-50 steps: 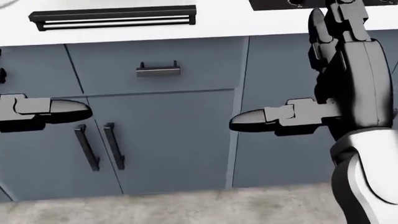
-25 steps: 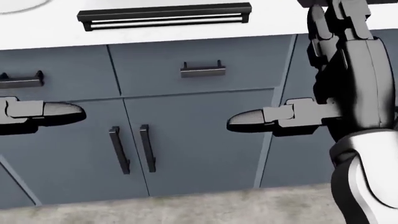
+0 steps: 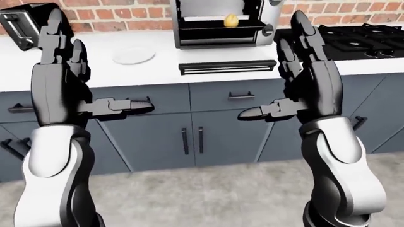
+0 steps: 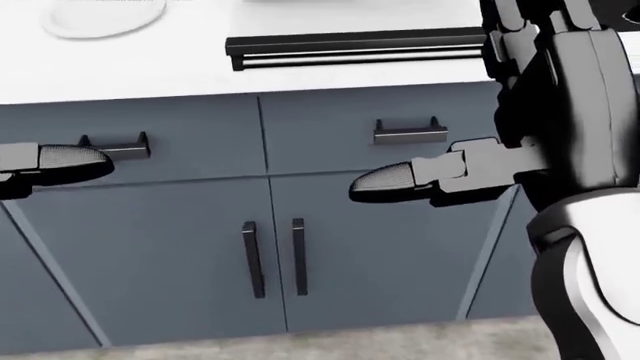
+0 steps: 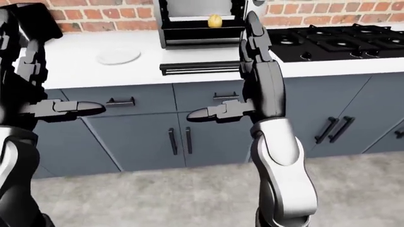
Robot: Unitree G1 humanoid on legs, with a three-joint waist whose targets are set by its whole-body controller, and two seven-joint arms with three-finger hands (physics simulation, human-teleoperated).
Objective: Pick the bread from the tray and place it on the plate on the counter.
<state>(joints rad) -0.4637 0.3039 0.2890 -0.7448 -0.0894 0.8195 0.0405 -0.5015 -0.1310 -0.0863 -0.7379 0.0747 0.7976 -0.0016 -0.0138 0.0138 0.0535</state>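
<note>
The bread (image 3: 231, 20), a small golden roll, lies on the black tray (image 3: 218, 31) inside the open toaster oven at the top of the left-eye view. The white plate (image 3: 134, 56) sits on the white counter (image 3: 157, 71), left of the oven; its edge also shows in the head view (image 4: 100, 19). My left hand (image 3: 94, 66) is raised at the left, fingers up and thumb out, open and empty. My right hand (image 3: 271, 66) is raised at the right in the same pose, open and empty. Both hands stand well short of the counter.
The oven's lowered door with its bar handle (image 3: 227, 67) stops short of the counter edge. A black toaster (image 3: 19, 23) stands at the far left and a black stove (image 3: 354, 40) at the right. Grey cabinets (image 3: 189, 137) run below, above a grey floor.
The whole head view has shifted right: the camera has moved left along the counter. The plate's edge has come into view at the top left. Both hands keep their pose.
</note>
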